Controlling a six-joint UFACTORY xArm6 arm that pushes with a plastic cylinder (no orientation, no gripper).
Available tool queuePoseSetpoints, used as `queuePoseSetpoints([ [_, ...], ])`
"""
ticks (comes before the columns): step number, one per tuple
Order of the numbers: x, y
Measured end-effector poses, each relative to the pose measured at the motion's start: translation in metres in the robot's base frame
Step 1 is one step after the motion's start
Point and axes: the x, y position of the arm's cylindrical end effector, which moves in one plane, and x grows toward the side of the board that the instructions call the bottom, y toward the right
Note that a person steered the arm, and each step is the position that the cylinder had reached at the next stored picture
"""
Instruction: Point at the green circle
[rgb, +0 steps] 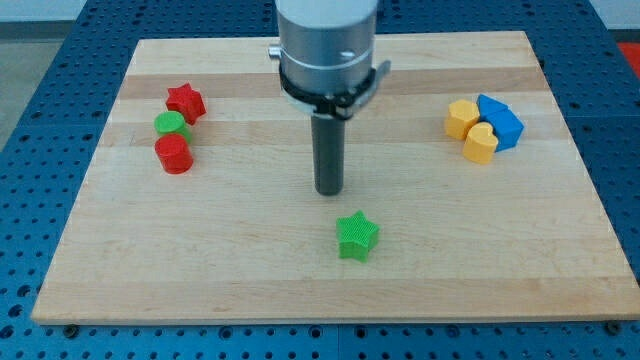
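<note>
Board (300, 290) first: the wooden top has lots of bare room in the middle. Your rod has no jaws to open or shut; my tip (329, 191) sits mid-board, just behind the green star (357, 236). The green circle (171, 124) waits near the left edge, squeezed between the red star (185, 101) and red cylinder (173, 154). You'd likely cross open wood leftward.

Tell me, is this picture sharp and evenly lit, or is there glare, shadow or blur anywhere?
In the camera view the light is soft and even: the wooden board shows no harsh glare, and only faint shadows sit under the green star and my tip. Blocks such as the green circle look crisp; the arm's grey housing is cropped at the view's top.
</note>
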Motion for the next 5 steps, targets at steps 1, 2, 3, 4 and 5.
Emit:
queuePoseSetpoints([
  [1,-0.037,-0.007],
  [2,-0.078,-0.015],
  [3,-0.119,-0.026],
  [4,-0.156,-0.041],
  [5,-0.177,-0.075],
])
